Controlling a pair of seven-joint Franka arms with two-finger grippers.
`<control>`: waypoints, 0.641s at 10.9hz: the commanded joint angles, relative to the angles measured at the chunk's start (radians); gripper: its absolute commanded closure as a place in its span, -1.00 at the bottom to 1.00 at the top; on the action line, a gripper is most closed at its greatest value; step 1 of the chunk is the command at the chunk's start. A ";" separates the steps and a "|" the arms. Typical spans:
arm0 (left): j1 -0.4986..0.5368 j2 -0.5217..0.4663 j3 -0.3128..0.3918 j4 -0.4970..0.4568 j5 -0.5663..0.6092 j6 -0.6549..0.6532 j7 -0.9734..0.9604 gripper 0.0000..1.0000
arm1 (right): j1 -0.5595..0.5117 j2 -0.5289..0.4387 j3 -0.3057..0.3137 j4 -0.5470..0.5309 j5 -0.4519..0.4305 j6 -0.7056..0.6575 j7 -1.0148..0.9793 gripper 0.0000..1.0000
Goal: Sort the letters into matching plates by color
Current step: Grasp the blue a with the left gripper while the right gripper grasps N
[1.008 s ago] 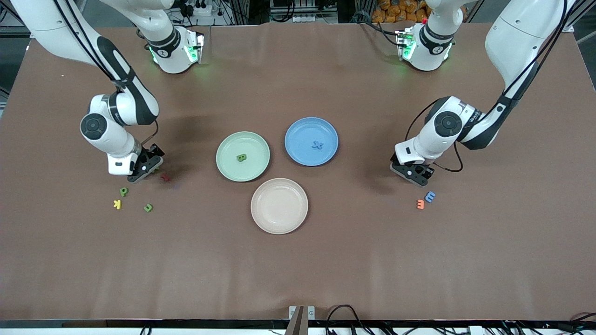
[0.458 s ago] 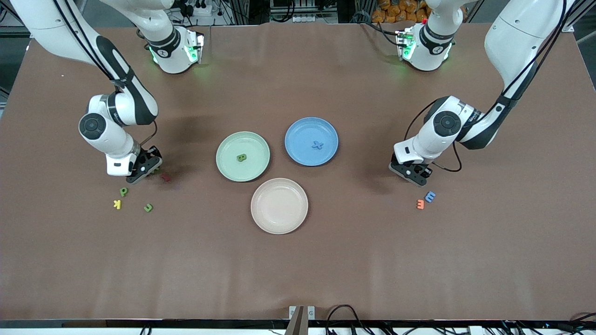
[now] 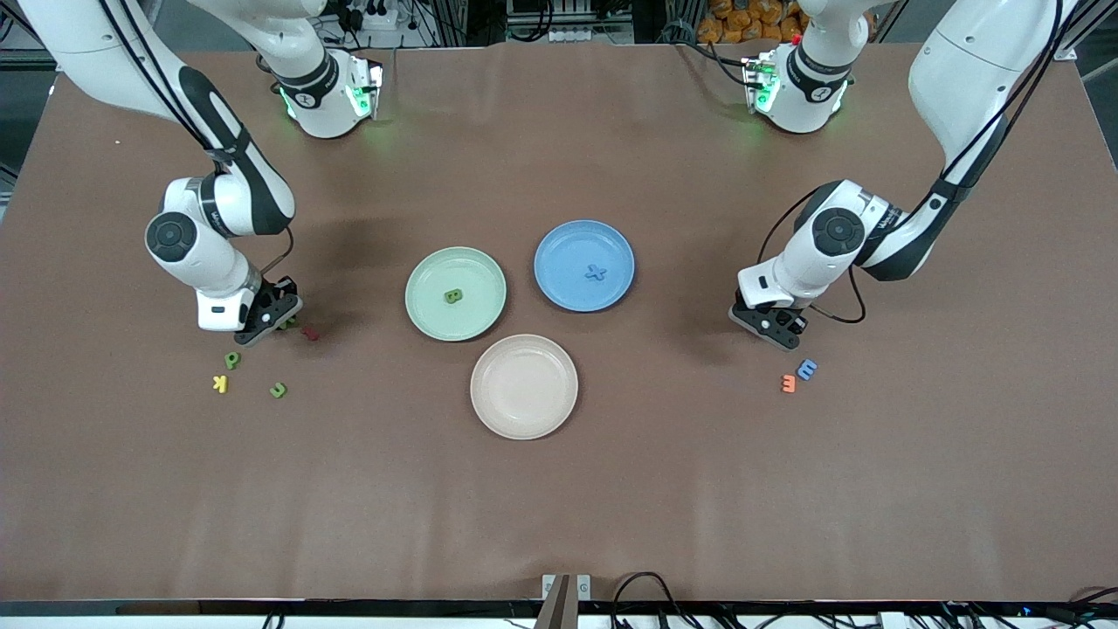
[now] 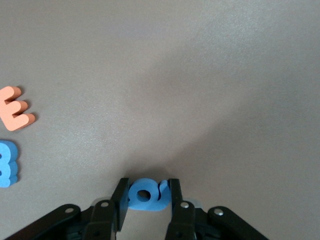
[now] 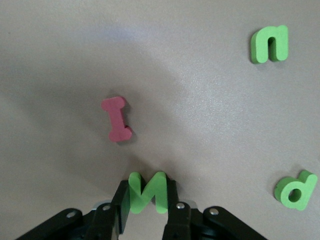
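Since a second ago both arms have crept slightly to the left and both sets of fingers have pinched in; nothing on the table has shifted

Front view: right gripper (image 3: 278, 320) sits low at the right arm's end of the table, just beside a red letter (image 3: 309, 333). Nearer the camera lie a green letter (image 3: 231, 359), a yellow letter (image 3: 220, 383) and another green one (image 3: 278, 390). Left gripper (image 3: 780, 332) is low at the left arm's end, with a blue letter (image 3: 807, 369) and an orange letter (image 3: 789, 383) close together just nearer the camera. In the middle, the green plate (image 3: 428, 310) already holds a green piece (image 3: 452, 296), the blue plate (image 3: 563, 245) holds a blue cross-shaped piece (image 3: 596, 273), the beige plate (image 3: 493, 411) is bare

Left wrist view: fingers clamped on a blue letter with a round hole (image 4: 147, 195), pinched by its side edges so it stays flat (sensible for a thin chunky piece). Orange E (image 4: 15, 108) and blue B (image 4: 7, 163) lie flat, well apart from the grip

Right wrist view: fingers clamped on a green N-like letter (image 5: 146, 191), same side-to-side pinch. Red I (image 5: 118, 119) lies close by, green n (image 5: 269, 44) and green d (image 5: 296, 189) farther out

Judgement: both picks look secured, each colour has its matching plate, lift and carry come next
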 commanded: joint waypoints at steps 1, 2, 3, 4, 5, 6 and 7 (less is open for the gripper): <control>0.012 -0.002 -0.006 0.007 0.030 0.007 -0.030 1.00 | -0.022 0.020 0.014 0.010 -0.021 0.013 0.015 0.50; 0.015 -0.004 -0.006 0.010 0.026 0.005 -0.030 1.00 | -0.028 0.014 0.014 0.010 -0.018 0.008 0.015 0.53; 0.014 -0.004 -0.006 0.012 0.017 0.002 -0.030 1.00 | -0.031 0.009 0.014 0.010 -0.009 0.005 0.016 0.57; 0.009 -0.005 -0.007 0.012 0.011 -0.001 -0.033 1.00 | -0.031 0.002 0.014 0.010 -0.004 -0.002 0.047 0.60; -0.001 -0.005 -0.007 0.015 0.010 -0.004 -0.067 1.00 | -0.030 -0.006 0.014 0.010 -0.004 -0.010 0.099 0.60; -0.015 -0.004 -0.017 0.021 0.010 -0.016 -0.097 1.00 | -0.028 -0.012 0.014 0.010 -0.004 -0.028 0.140 0.60; -0.018 -0.004 -0.035 0.039 0.010 -0.049 -0.132 1.00 | -0.028 -0.030 0.014 0.008 -0.002 -0.048 0.170 0.60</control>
